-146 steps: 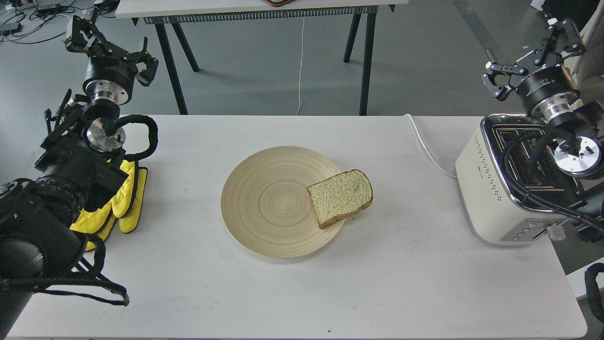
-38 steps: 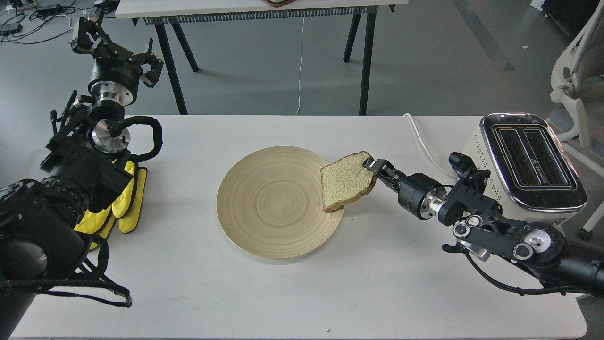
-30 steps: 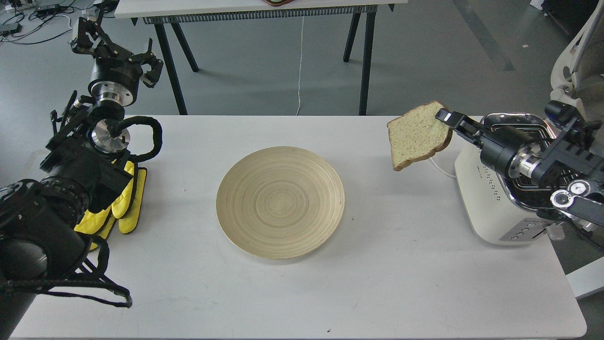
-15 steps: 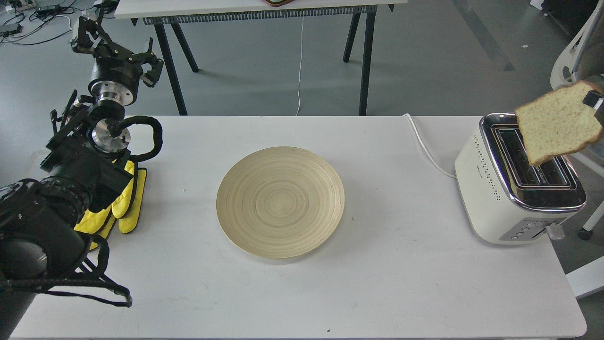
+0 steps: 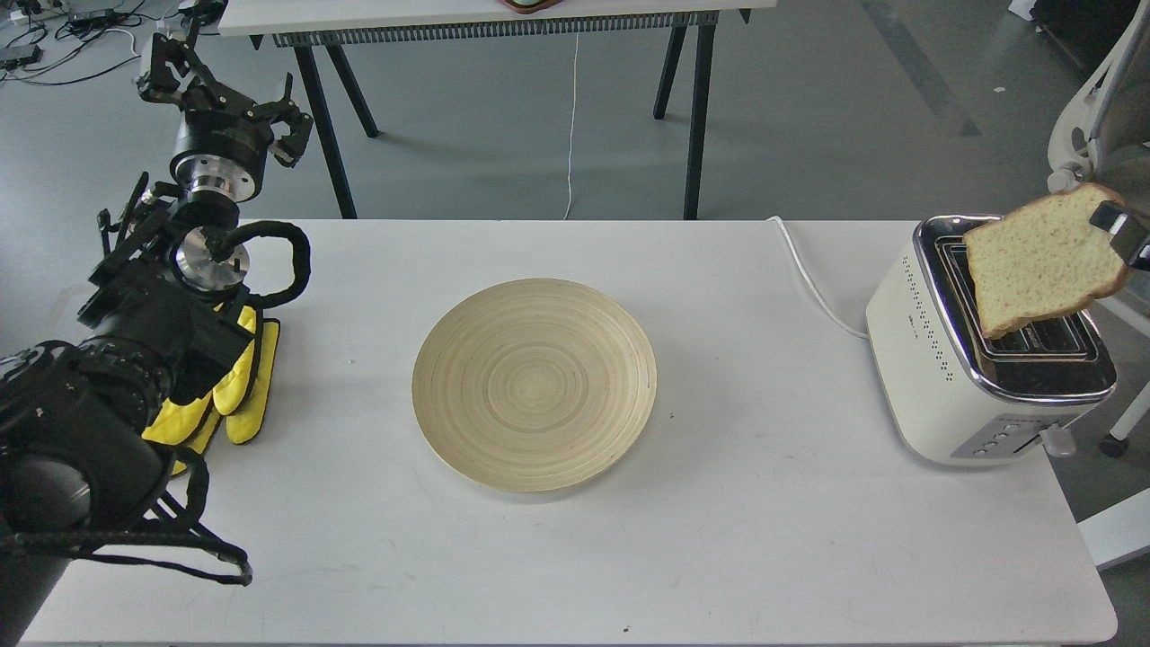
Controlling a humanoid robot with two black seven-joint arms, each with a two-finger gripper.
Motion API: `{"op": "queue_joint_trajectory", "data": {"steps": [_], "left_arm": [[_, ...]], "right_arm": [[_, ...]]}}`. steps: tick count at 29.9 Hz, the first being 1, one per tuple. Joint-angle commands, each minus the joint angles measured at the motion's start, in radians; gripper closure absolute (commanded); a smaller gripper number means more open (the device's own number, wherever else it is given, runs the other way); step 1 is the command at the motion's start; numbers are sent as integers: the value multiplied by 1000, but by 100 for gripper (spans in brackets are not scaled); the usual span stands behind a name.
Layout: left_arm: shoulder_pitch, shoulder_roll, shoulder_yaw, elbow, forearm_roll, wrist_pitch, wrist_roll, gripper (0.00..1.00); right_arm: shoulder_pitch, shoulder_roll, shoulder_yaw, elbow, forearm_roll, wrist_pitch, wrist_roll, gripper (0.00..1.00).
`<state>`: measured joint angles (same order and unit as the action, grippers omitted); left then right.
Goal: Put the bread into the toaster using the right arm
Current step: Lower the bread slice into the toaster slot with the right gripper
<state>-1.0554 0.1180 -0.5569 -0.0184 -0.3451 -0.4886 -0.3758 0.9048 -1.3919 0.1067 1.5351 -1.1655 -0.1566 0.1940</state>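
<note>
Tan bread (image 5: 1042,262) pinched in right gripper (image 5: 1117,235) — above toaster (image 5: 934,359) slots.

A single head-mounted camera looks forward and down across the white surface (image 5: 764,539), the wooden plate (image 5: 535,385) near centre frame. The left arm (image 5: 135,314) enters close at the left edge, the toaster (image 5: 934,368) sits at the right edge, and grey floor fills the background.
</note>
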Motion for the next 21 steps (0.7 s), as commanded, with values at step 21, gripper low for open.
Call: {"op": "queue_joint_trajectory", "data": {"steps": [21], "left_arm": [[0, 0, 0, 0, 0, 0, 0, 0]], "right_arm": [[-17, -33, -5, -12, -3, 0, 1, 95]]}}
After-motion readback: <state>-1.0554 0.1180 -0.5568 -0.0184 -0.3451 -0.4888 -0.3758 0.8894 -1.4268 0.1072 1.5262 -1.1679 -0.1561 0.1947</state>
